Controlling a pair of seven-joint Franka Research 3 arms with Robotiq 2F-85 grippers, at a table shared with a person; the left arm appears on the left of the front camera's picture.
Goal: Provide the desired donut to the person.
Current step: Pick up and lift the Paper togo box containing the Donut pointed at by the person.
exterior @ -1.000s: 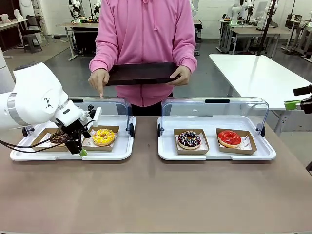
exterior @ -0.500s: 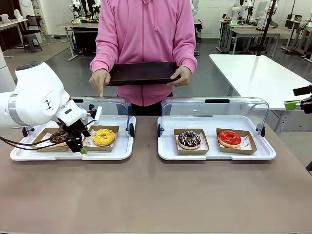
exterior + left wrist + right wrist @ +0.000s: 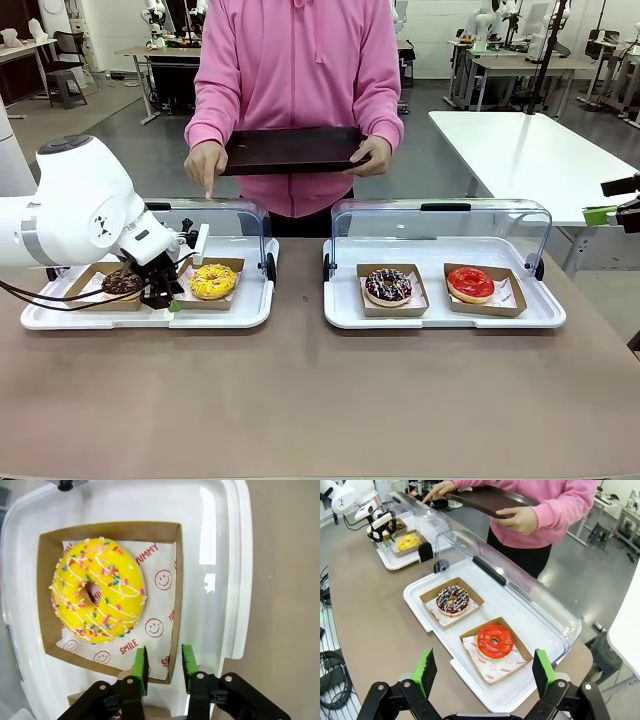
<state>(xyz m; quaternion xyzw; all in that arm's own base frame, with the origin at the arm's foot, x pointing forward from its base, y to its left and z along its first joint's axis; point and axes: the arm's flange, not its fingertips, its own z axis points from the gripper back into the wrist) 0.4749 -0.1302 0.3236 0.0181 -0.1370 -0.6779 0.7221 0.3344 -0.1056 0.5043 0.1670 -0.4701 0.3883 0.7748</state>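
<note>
A yellow sprinkled donut (image 3: 213, 280) (image 3: 97, 597) lies in a cardboard tray (image 3: 176, 580) inside the left white box (image 3: 250, 312). My left gripper (image 3: 168, 300) (image 3: 164, 667) hangs over that tray's near corner. One finger is inside the tray's wall and one outside, with the jaws narrowly apart and nothing pressed between them. The person (image 3: 295, 80) in pink holds a dark serving tray (image 3: 290, 150) and points a finger (image 3: 207, 188) down at the left box's lid. My right gripper (image 3: 484, 672) (image 3: 605, 212) stands wide open off the table's right side.
A chocolate donut (image 3: 122, 283) sits left of the yellow one. The right white box (image 3: 440, 318) holds a dark sprinkled donut (image 3: 388, 286) (image 3: 452, 600) and a red glazed donut (image 3: 470, 284) (image 3: 495, 641). Both clear lids stand raised at the back. The brown tabletop in front is bare.
My left gripper has shifted slightly down and toward the yellow donut's cardboard tray. The person, the dark tray and my right arm have held still.
</note>
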